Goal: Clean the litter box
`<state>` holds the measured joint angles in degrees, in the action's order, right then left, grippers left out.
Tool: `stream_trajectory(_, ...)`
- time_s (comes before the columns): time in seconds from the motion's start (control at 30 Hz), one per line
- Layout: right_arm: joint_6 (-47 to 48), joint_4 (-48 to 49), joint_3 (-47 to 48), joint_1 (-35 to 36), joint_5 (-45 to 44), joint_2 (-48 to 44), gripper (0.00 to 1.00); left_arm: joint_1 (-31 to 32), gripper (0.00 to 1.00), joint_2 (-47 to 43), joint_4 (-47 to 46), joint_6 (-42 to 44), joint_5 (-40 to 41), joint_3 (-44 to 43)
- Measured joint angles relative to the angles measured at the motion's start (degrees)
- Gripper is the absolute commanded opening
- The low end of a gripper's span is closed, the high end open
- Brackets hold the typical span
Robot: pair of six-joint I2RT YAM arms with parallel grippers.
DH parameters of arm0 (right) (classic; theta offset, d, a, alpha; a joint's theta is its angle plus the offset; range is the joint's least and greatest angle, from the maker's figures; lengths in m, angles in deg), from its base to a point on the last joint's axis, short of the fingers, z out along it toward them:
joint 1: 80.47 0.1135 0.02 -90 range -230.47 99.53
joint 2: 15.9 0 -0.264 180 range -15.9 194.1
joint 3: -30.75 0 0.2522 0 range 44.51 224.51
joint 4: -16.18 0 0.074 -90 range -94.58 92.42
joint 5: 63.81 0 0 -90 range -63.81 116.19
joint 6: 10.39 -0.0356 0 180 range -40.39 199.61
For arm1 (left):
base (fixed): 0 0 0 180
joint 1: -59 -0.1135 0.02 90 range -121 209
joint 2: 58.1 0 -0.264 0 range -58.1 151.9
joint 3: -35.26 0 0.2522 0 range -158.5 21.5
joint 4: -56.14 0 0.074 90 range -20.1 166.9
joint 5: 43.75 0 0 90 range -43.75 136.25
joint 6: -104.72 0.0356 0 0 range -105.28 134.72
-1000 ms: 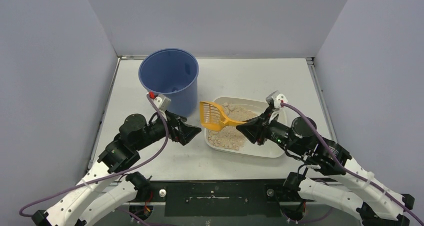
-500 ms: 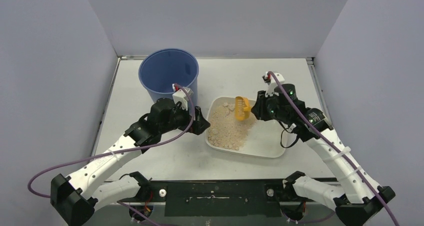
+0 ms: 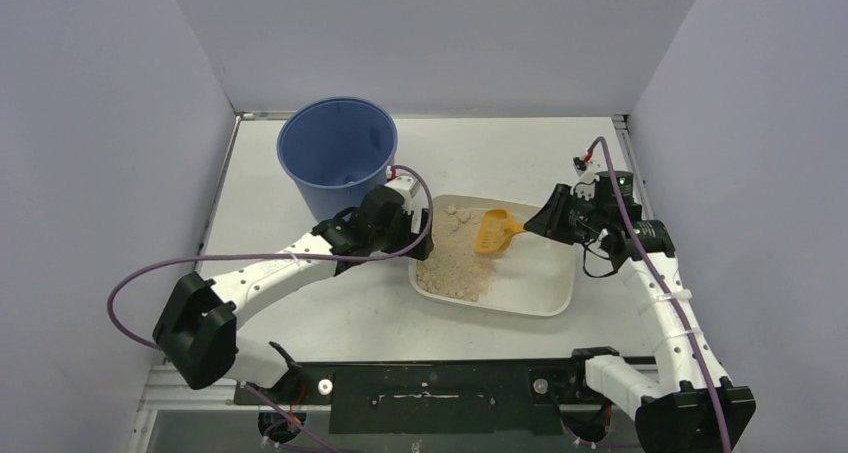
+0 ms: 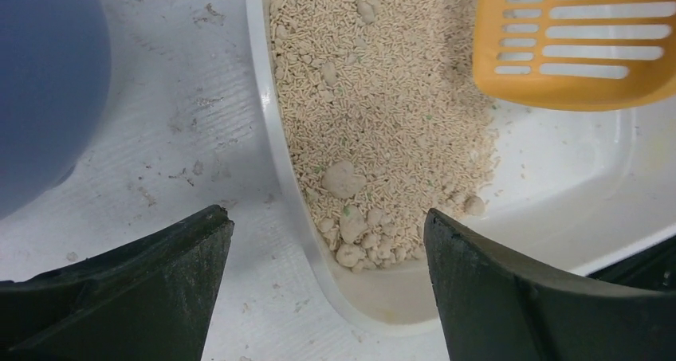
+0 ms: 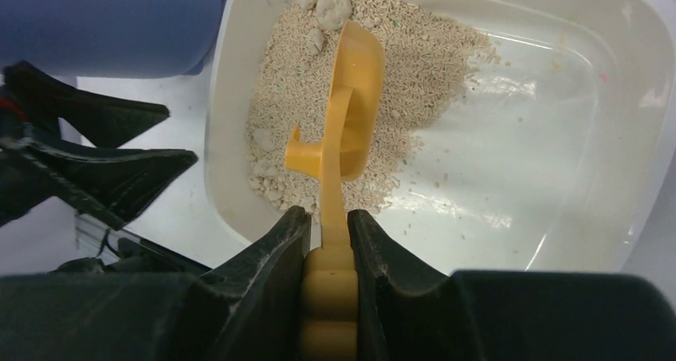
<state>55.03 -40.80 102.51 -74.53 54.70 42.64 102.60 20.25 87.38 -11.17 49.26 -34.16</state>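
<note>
Litter box [image 3: 545, 291] is sitting on the tabletop [image 3: 500, 153], right of centre, just beside the blue bucket [image 3: 338, 158], which is standing toward the far-left corner. Litter [image 3: 455, 258] is lying heaped in the box's left half, with clumps along the left rim and in the far-left corner. The right half is showing bare white floor with a few stray grains.

Right gripper [image 3: 530, 225] is reaching in from the box's right side and clamping the handle of the yellow slotted scoop [image 3: 495, 230]. Right wrist view: both fingers are pressing tight on the handle. The scoop head is tilting onto its edge at the right fringe of the heap. Can't tell if it's touching the grains.

Left gripper [image 3: 412, 238] is hanging over the box's left rim, jaws spread wide and gripping nothing. Left wrist view: one finger is sitting outside the rim over the tabletop, the other over the box; the rim is running between them.
</note>
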Motion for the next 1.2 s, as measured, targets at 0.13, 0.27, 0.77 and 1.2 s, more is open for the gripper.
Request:
stream_trajectory(0.13,-3.74,3.1,-2.27,-3.15,3.58,-0.04,0.0,1.51,0.83,5.66,0.02,0.0,3.02,-1.68)
stream_trajectory(0.27,-7.89,8.15,-6.62,-5.64,7.26,-0.22,0.0,2.84,0.78,10.56,-0.11,-0.26,5.77,-4.22)
stream_trajectory(0.77,-16.52,20.37,-16.85,-10.03,10.56,-0.44,0.0,3.56,0.38,21.62,-2.67,-1.07,11.21,-7.34)
stream_trajectory(1.2,-18.25,28.7,-21.94,-10.47,12.44,3.5,0.0,4.5,0.0,23.47,-2.6,-0.96,14.34,-9.14)
